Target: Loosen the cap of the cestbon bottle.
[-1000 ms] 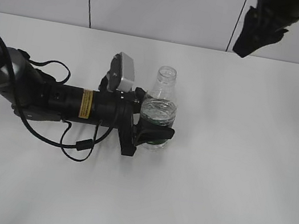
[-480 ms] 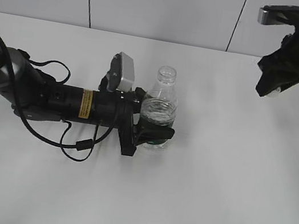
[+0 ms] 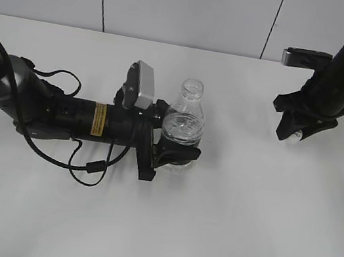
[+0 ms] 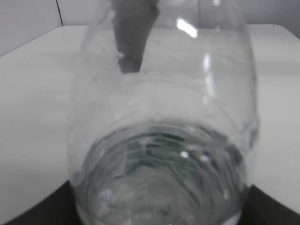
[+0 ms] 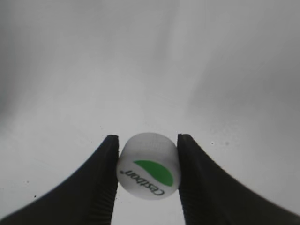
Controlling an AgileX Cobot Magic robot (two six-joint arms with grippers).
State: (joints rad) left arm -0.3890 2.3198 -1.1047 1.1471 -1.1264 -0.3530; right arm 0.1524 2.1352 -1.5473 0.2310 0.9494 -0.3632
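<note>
White surface (image 3: 240,234) wide, mostly bare. Left arm lies low across it, left hand (image 3: 177,156) clamped round cestbon bottle (image 3: 182,127), upright near centre, neck open, no cap on it. Right hand (image 3: 293,132) off to right, near surface, pinching cap (image 5: 148,172) between both fingers, green logo facing wrist camera. Judgement: loosening done, cap fully off; only setting cap down looks left.

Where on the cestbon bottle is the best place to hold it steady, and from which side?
Grip the cestbon bottle around its lower body at the label band, coming in level from its left, as the left claw does. The body is upright and round there, wider than the ribbed open neck, so a low hold likely steadies it best. The cap is off, held in the right claw.
</note>
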